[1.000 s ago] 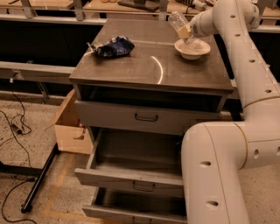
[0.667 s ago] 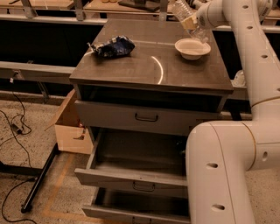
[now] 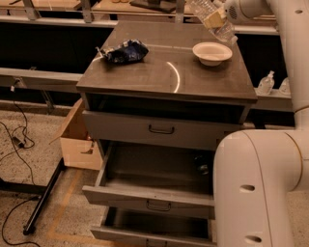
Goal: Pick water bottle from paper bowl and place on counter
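Observation:
The water bottle [image 3: 223, 32], clear crinkled plastic with a coloured label band, hangs tilted in the air above the back of the paper bowl [image 3: 212, 53]. It is clear of the bowl. My gripper [image 3: 220, 14] is at the top right of the camera view, shut on the bottle's middle. The off-white bowl sits empty at the back right of the dark glossy counter [image 3: 164, 72].
A crumpled dark blue snack bag [image 3: 124, 51] lies at the counter's back left. Two lower cabinet drawers [image 3: 149, 193] stand pulled open. Small spout-top bottles [image 3: 265, 84] stand on a ledge to the right. A cardboard box [image 3: 77, 142] sits on the floor at the left. My arm [image 3: 256, 188] fills the lower right.
The gripper has lifted the water bottle up out of the paper bowl. The bottle now hangs higher above the bowl, and the bowl is empty.

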You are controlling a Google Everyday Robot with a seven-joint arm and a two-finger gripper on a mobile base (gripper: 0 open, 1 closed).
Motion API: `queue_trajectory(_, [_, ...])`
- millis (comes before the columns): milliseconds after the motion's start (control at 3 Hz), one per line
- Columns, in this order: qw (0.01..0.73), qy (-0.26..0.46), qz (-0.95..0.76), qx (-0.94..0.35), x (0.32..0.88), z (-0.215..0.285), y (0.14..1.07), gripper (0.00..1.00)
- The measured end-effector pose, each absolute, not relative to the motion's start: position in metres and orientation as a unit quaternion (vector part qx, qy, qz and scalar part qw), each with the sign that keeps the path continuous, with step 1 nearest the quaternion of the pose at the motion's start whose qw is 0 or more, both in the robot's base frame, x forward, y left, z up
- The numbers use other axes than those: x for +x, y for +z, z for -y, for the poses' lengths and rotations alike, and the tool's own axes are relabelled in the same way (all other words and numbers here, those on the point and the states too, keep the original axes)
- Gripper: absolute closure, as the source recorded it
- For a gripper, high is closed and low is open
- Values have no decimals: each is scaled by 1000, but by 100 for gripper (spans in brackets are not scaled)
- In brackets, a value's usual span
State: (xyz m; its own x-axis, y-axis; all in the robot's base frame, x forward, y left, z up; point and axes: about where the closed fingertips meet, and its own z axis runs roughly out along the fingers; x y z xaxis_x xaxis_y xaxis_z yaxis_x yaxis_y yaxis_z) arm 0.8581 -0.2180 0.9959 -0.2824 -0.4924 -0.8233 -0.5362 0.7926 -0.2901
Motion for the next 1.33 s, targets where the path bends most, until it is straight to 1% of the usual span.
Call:
queue_trajectory(667, [412, 103, -820, -384, 808, 173, 956, 100])
queue_trajectory(1333, [357, 122, -816, -438, 779, 144, 908, 100])
